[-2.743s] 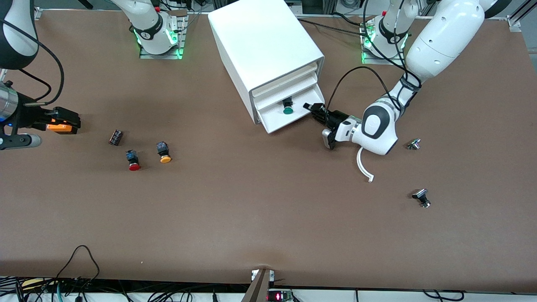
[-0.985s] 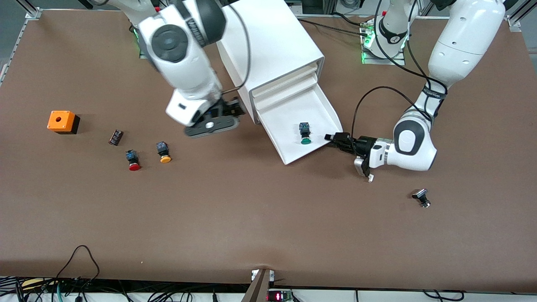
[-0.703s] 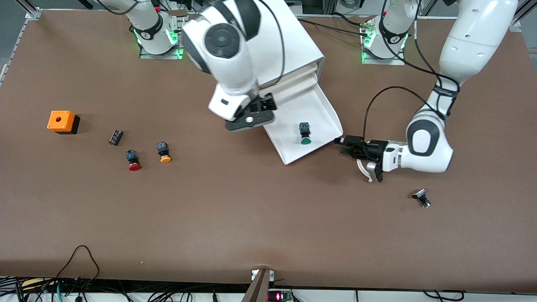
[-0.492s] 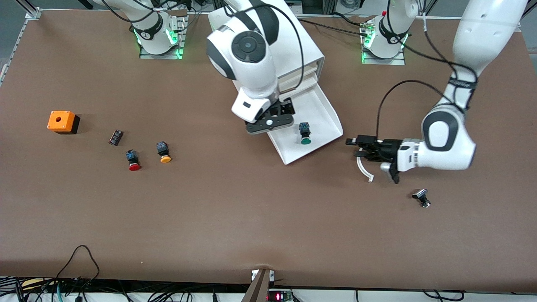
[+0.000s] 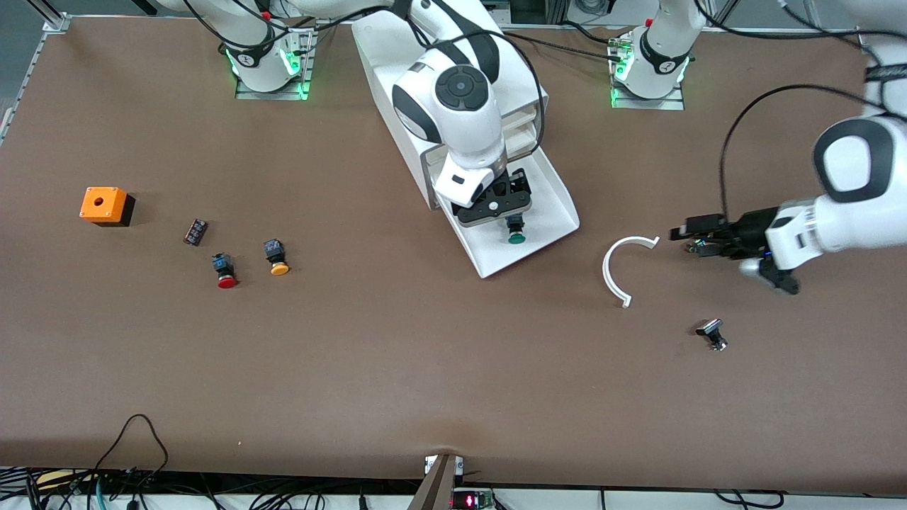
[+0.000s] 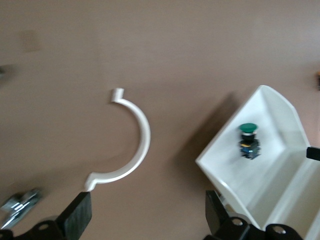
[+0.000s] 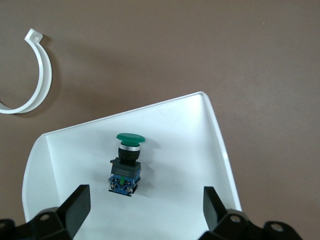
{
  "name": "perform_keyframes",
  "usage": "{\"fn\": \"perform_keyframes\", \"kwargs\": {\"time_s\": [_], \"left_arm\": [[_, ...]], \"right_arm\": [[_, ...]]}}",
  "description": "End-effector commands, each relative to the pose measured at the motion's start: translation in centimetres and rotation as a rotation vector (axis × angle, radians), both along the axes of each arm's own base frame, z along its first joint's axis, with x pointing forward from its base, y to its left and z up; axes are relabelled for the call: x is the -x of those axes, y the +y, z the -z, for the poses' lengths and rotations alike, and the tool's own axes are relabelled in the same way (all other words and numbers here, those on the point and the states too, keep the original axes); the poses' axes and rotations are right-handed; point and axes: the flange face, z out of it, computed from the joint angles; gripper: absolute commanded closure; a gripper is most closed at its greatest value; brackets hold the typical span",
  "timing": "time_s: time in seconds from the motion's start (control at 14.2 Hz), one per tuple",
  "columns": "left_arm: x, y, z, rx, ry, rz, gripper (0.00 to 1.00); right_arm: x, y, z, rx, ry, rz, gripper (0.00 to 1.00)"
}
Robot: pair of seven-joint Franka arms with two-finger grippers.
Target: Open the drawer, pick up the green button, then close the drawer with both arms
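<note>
The drawer (image 5: 551, 205), the lowest tier of the white cabinet (image 5: 453, 78), stands pulled out. The button (image 5: 516, 234), with a green cap and a black body, lies on its side on the drawer floor. My right gripper (image 5: 499, 205) hangs open over the drawer, just short of the button's body; in the right wrist view the button (image 7: 127, 160) lies ahead of the gripper (image 7: 145, 200) on the drawer (image 7: 185, 135). My left gripper (image 5: 686, 239) is open and empty over bare table toward the left arm's end. Its wrist view shows the gripper (image 6: 147, 212), the drawer (image 6: 280, 165) and the button (image 6: 248, 140).
A white curved strip (image 5: 606, 269) (image 6: 147, 137) lies between the drawer and my left gripper. A small metal part (image 5: 712, 334) sits nearer the front camera. Toward the right arm's end are a red-capped button (image 5: 227, 273), an orange-capped button (image 5: 278, 259), a dark piece (image 5: 195, 231) and an orange box (image 5: 106, 205).
The drawer was pulled out. My left gripper let go of its edge, opened and drew back toward the left arm's end. My right arm swung in over the drawer.
</note>
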Motion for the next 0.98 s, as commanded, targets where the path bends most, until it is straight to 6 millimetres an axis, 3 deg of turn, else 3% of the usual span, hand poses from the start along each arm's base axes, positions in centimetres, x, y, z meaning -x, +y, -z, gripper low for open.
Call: {"fn": "perform_keyframes", "kwargs": {"time_s": [0.0, 0.35, 0.56, 0.77, 0.91], "left_arm": [[0.5, 0.2, -4.7, -0.212, 0.002, -0.038, 0.00], [-0.6, -1.6, -14.8, -0.473, 0.002, -0.059, 0.00], [0.2, -2.5, -17.3, -0.562, 0.045, -0.096, 0.00], [0.5, -1.1, -18.7, -0.543, 0.043, -0.124, 0.00], [0.4, -0.1, -18.5, -0.491, 0.057, -0.150, 0.00]], "right_arm": [[0.2, 3.0, 3.0, -0.007, -0.008, -0.015, 0.00], [1.4, 5.2, 7.4, -0.027, -0.031, -0.034, 0.01], [2.1, 5.7, 8.6, -0.017, -0.029, -0.046, 0.10], [2.8, 6.1, 9.8, -0.012, -0.036, -0.058, 0.10], [2.9, 6.1, 10.4, -0.005, -0.033, -0.062, 0.11]]}}
